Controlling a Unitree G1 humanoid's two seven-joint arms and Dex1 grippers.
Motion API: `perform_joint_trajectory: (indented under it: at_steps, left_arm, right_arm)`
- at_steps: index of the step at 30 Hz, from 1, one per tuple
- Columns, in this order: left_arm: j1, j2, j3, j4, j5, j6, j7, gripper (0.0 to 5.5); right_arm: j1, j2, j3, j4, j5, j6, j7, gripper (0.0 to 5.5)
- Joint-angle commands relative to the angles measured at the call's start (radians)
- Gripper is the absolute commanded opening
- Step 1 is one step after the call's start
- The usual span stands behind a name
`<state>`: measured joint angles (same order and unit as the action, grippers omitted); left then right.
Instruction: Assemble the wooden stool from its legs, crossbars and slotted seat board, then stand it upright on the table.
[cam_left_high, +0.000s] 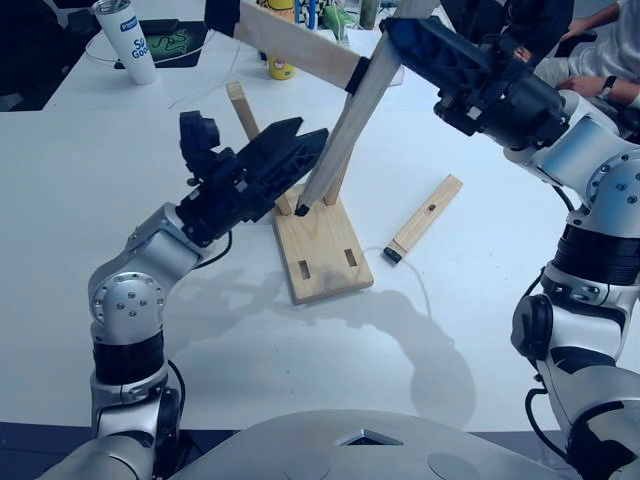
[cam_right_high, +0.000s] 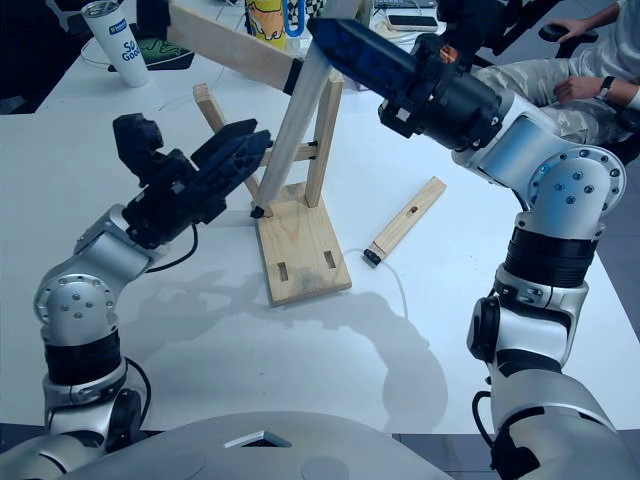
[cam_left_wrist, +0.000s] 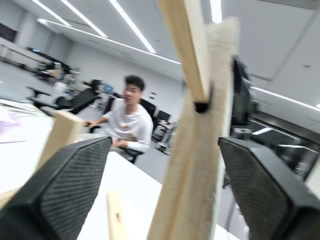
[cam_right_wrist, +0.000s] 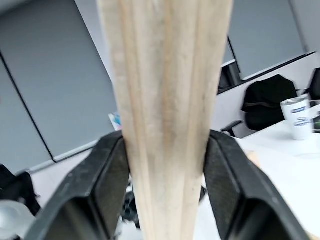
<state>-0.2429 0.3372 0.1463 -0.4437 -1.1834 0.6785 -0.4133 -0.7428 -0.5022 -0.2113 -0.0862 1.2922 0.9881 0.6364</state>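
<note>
The seat board (cam_left_high: 322, 255) lies flat in the middle of the counter (cam_left_high: 480, 320), and legs (cam_left_high: 340, 140) stand up at its back end. A loose leg (cam_left_high: 427, 213) lies on the counter to its right, and a cup (cam_left_high: 127, 40) stands far behind on the left.

— Any lettering to read?
— There is blue print on the white tumbler (cam_left_high: 125, 40), which stands on the surface well beyond the left jaws. The words curve out of sight and cannot be read whole.
— Anything else?
— The dark mat (cam_left_high: 178, 42) just beside the tumbler carries a green emblem. It has no legible words or numbers.
</note>
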Motion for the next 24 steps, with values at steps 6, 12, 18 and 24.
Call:
perform_joint_trajectory:
  at_steps: [6, 12, 18, 24]
  left_arm:
    - [0.097, 0.027, 0.041, 0.004, 0.043, -0.007, -0.012, 3.98]
    - [0.196, 0.029, -0.002, 0.007, 0.099, -0.004, -0.056, 3.98]
    - [0.291, 0.029, -0.075, 0.034, 0.182, -0.015, -0.118, 3.98]
    - [0.327, 0.059, -0.162, 0.071, 0.329, -0.04, -0.177, 3.98]
  right_arm:
    - [0.101, -0.101, 0.171, -0.071, -0.365, -0.238, 0.328, 2.05]
    - [0.139, -0.091, 0.203, 0.024, -0.498, -0.373, 0.45, 2.05]
    - [0.176, -0.079, 0.252, 0.073, -0.59, -0.456, 0.538, 2.05]
    - [0.199, -0.079, 0.272, 0.107, -0.643, -0.501, 0.596, 2.05]
